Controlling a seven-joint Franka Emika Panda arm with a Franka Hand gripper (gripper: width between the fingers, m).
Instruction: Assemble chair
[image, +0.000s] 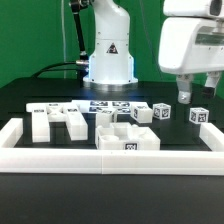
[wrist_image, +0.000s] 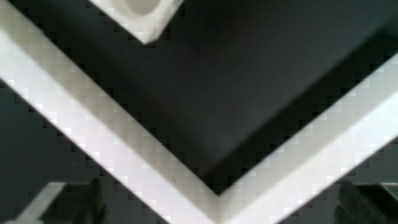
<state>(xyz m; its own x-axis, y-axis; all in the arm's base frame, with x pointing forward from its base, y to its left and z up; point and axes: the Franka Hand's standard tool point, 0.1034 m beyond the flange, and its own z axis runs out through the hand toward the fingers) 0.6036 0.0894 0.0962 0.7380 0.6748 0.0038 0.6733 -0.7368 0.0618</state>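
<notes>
Since every white part we can see lies loose on the black table (image: 20, 100), we judge the chair hardly begun. Reading the exterior view as a clock face, one larger piece with two thick posts joined by a crosspiece sits at about nine o'clock. A squat piece (image: 128, 140) with a tag on its face rests at six o'clock, just inside the border frame (image: 110, 158). Three small tagged blocks (image: 163, 111) stand in a loose row from the centre toward three o'clock, each apart from the next. None looks joined to another. The marker board (image: 108, 105) lies flat near the centre, in front of the robot base (image: 108, 60) at twelve.

The gripper (image: 197, 96) hangs at about two o'clock, above the region of the outermost small block and clear of it. Its jaws stand open and hold nothing. In the wrist view we make out only a white V-shaped band (wrist_image: 71, 115) over dark table, possibly a corner of the frame, and no chair part in the grasp.

As we judge it, no joint is made yet, and every pick and every fitting is left to do.
</notes>
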